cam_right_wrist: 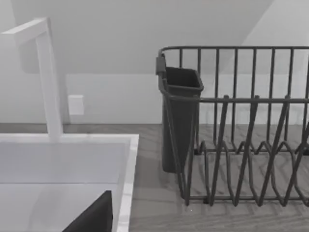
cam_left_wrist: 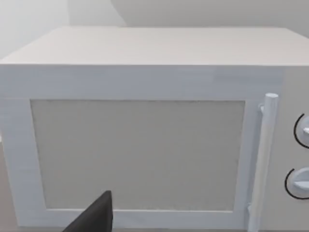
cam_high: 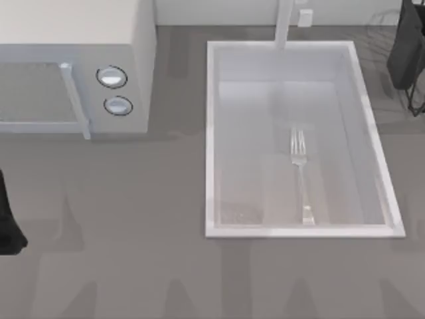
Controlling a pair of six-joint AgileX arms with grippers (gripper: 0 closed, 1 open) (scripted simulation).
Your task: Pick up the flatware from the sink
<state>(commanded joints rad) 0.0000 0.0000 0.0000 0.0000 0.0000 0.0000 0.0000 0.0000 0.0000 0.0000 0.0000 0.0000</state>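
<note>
Grey countertop [cam_high: 133,266], white wall behind. The sink [cam_high: 211,133] sits right of centre; the fork [cam_high: 300,174] lies flat on its floor, tines toward the faucet [cam_high: 284,23], handle near the front wall. My left arm [cam_high: 8,222] is parked at the left edge, facing the microwave [cam_left_wrist: 145,135]; right arm [cam_high: 408,46] parked far right by the dish rack [cam_right_wrist: 241,145]. I cannot tell either pincer's opening. Risk: the thin fork may slip from the fingers, or they may strike the basin floor.

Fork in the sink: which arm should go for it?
Right, probably. The fork lies in the right half of the sink, tines toward the faucet. The right arm sits at the table's far right corner, near the sink; the left arm is at the left edge, by the microwave.
</note>
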